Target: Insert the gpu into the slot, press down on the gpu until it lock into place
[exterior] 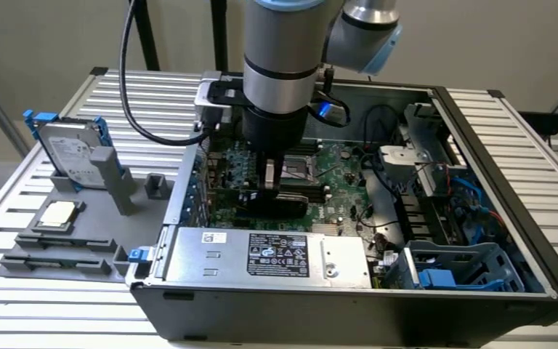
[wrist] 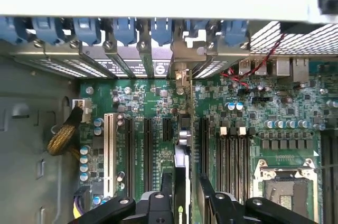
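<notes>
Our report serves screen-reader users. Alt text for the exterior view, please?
A robot arm reaches down into an open computer case, its gripper part open around the gpu, a black card standing on the green motherboard. A hard drive stands outside at the exterior view's left.

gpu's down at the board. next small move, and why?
Probably a short move up off the gpu, fingers closing, before any push down. The gripper is part open around the gpu, which stands on edge, low against the motherboard. The wrist view has it in line with the parallel expansion connectors. Whether it has locked, I can't tell.
</notes>
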Controlling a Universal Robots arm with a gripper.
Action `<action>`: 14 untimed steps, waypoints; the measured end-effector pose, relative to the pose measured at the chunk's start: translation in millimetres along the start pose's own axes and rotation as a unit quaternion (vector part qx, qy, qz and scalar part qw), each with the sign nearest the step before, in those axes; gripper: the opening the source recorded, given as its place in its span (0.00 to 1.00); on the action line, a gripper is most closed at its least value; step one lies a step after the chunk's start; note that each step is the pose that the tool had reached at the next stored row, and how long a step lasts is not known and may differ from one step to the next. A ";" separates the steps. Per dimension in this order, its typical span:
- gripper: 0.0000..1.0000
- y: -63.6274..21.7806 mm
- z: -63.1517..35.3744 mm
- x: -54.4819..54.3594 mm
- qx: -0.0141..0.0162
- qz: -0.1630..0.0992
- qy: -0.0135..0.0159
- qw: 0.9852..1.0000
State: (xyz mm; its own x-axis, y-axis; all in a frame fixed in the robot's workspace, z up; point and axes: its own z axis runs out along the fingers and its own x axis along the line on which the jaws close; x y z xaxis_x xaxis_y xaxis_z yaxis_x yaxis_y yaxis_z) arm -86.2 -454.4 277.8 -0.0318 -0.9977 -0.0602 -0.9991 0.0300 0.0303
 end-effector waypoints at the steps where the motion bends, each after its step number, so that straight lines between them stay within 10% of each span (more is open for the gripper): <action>1: 0.33 0.4 -4.0 -0.4 0.000 0.000 0.000 1.000; 14: 0.11 17.7 -11.4 -4.6 0.000 0.000 0.001 1.000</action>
State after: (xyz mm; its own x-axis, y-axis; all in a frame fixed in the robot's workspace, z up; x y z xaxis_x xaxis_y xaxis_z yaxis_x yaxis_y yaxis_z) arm -103.4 -449.9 290.0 -0.0316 -0.9978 -0.0585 -0.9991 0.0299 0.0298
